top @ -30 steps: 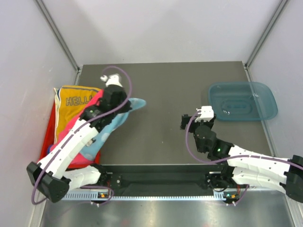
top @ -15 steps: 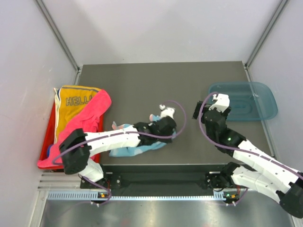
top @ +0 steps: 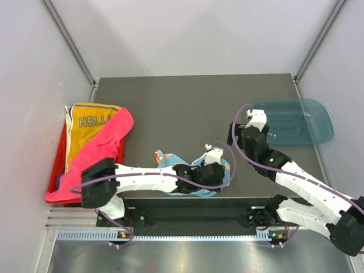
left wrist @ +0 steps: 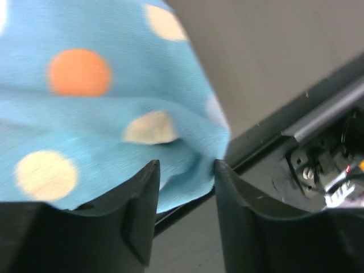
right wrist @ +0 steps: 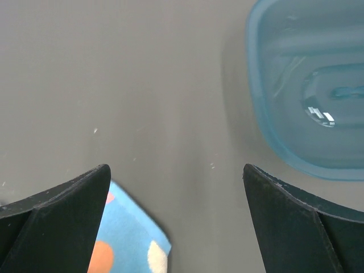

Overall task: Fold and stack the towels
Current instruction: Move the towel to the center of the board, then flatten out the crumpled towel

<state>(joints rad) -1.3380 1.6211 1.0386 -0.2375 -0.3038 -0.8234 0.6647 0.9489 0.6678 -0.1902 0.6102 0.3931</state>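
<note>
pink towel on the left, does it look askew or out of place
Yes: the pink towel lies diagonally over the yellow towel, its tail spilling past the red tray's near corner. The dotted towel is crumpled under the left pincer, not flat.

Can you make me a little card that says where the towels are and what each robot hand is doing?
dotted towel: crumpled on the table, near the front edge
left gripper: opening over the dotted towel
right gripper: open, empty, above the table
pink towel: lying over the yellow towel on the tray
bin: right side, no towel in it
</note>
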